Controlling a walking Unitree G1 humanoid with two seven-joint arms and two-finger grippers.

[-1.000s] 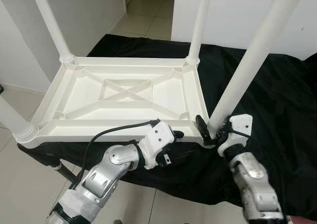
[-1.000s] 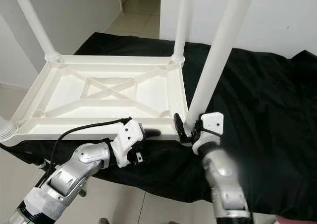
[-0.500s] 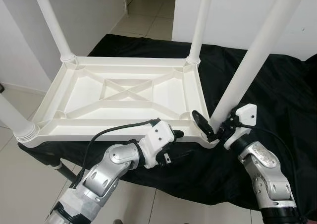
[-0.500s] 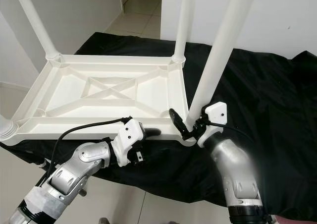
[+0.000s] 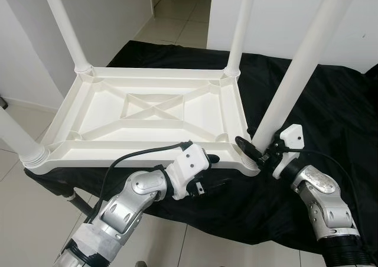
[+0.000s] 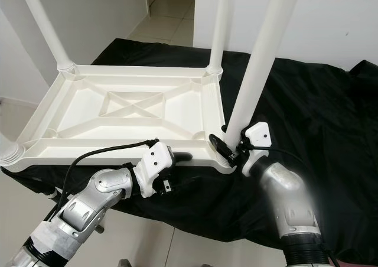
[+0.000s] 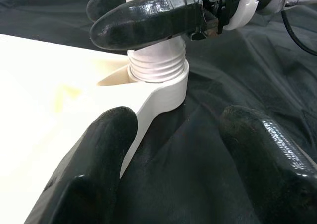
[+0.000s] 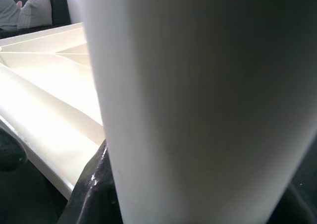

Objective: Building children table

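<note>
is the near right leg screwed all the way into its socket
Can't tell for sure: in the left wrist view the moulded rings of the leg show above the socket collar, with the right hand clasping the leg just above.

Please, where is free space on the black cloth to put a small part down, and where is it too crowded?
Free: the black cloth right of the tabletop, beyond the near right leg. Crowded: that leg's corner socket, where the right gripper clamps the leg and the left gripper sits at the front rim.
</note>
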